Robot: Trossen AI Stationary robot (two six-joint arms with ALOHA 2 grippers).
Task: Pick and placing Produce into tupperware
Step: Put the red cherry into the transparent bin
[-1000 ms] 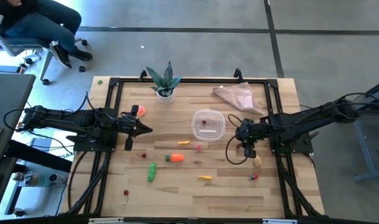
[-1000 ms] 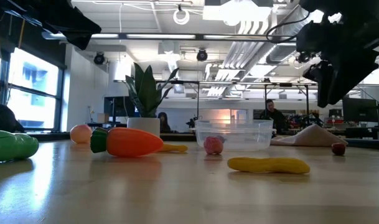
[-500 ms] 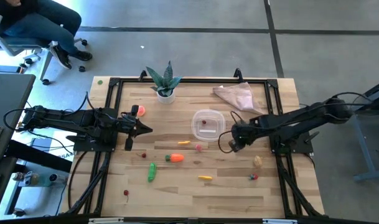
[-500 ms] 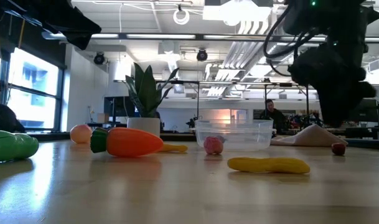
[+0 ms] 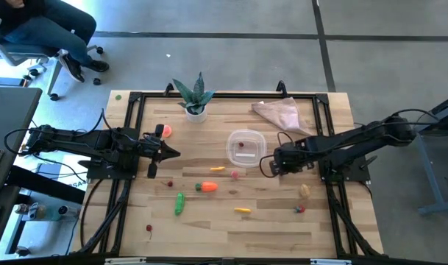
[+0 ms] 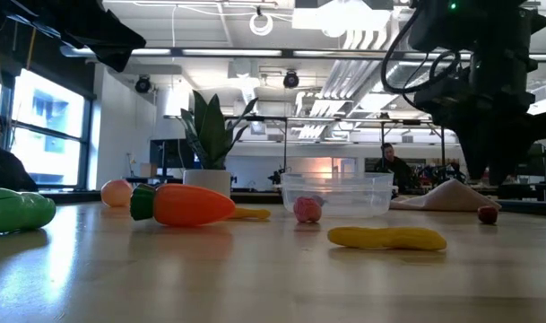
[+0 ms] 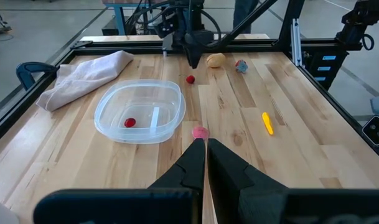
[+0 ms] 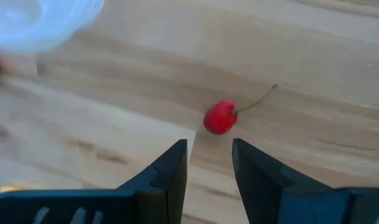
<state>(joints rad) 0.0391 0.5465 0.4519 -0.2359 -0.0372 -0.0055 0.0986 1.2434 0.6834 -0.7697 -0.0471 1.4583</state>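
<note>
The clear tupperware [image 5: 246,147] sits mid-table with one red berry [image 7: 130,122] inside. My right gripper [image 5: 271,166] is open, just right of it, pointing down over a red cherry with a stem [image 8: 220,117] that lies on the wood just past the fingertips, untouched. My left gripper [image 5: 176,153] is shut and waits at the table's left. Loose on the table are a carrot [image 5: 206,187], a cucumber [image 5: 179,203], a peach [image 5: 165,131], a yellow piece [image 5: 242,210], a pink piece [image 5: 235,175] and a potato [image 5: 304,191].
A spiky plant in a white pot [image 5: 195,96] stands at the far edge. A pinkish-beige cloth [image 5: 282,114] lies far right of the tupperware. Black frame rails [image 5: 132,132] run along the table's sides. A person sits on a chair [image 5: 40,29] beyond the far-left corner.
My right gripper has turned and come down slightly, ending next to the tupperware above the cherry. The potato stays where it was. The left arm has kept still.
</note>
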